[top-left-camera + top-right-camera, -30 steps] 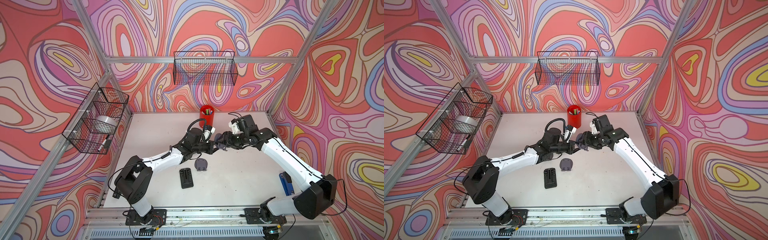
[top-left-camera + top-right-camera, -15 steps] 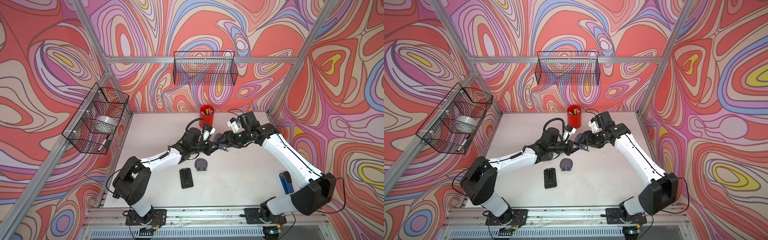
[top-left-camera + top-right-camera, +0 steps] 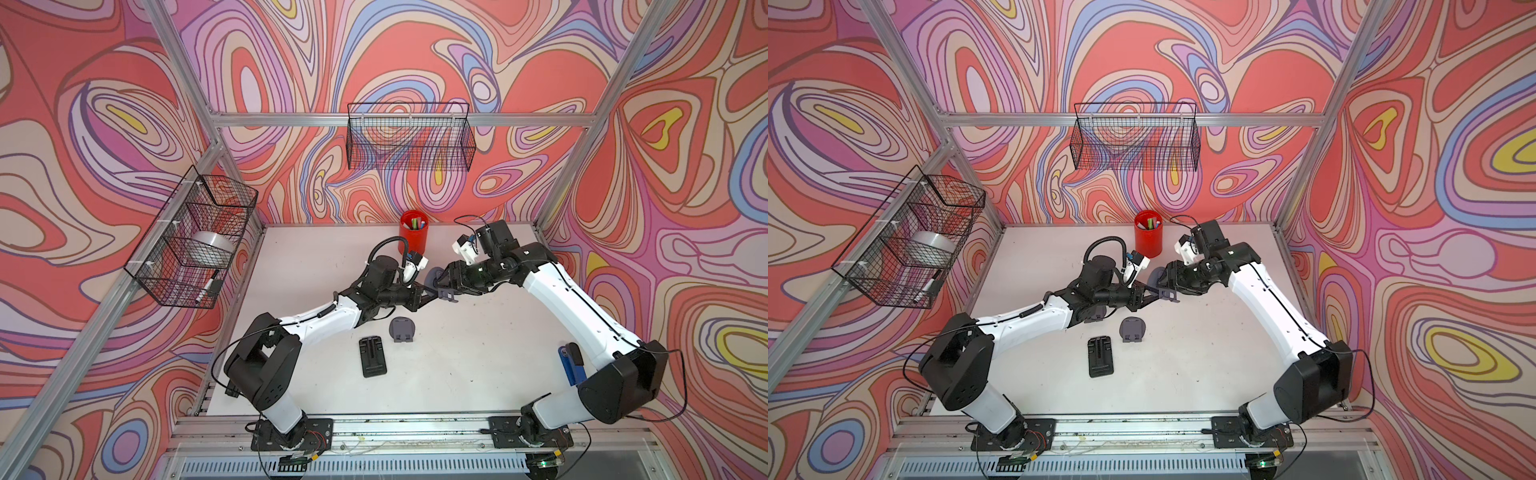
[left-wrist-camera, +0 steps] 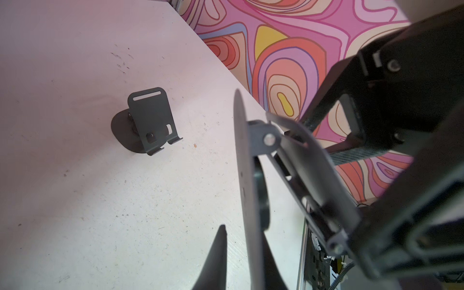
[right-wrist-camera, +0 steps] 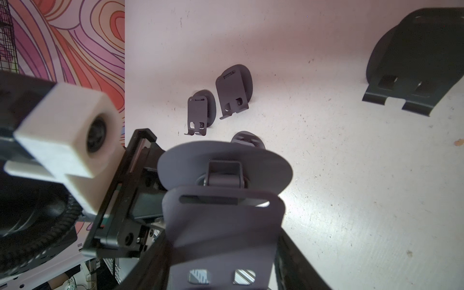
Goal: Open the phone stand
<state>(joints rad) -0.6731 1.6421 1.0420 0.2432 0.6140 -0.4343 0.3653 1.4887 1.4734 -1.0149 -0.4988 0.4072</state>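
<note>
Just in front of the red cup (image 3: pixel 412 237), up off the table (image 3: pixel 478 353): holding the phone stand (image 3: pixel 434 277) in mid-air between both arms. Clamped by the right gripper (image 3: pixel 448 289) across the width of its back plate, one finger on each side edge, plain from the right wrist view. Jaws set as wide as that plate, closed against it. Met from the left by the left gripper (image 3: pixel 430 294), fingers (image 4: pixel 218 253) straddling the thin rim of the round base. Parted only slightly there, leaving a sliver of table visible between one finger and the disc in the left wrist view, with the other finger close against the far face. No firm pinch to be seen on that side. Partly unfolded: base disc turned upright and nearly edge-on to the left wrist camera, plate swung away from it at the hinge, hooked lip on the end away from the cup. Farther out from the cup, toward the arm bases, resting on the table: a second grey stand (image 3: pixel 402 329) and, just past it, a flat black stand (image 3: pixel 373 356). Well off toward the right arm's base, a blue object (image 3: pixel 568 365), half hidden.
</note>
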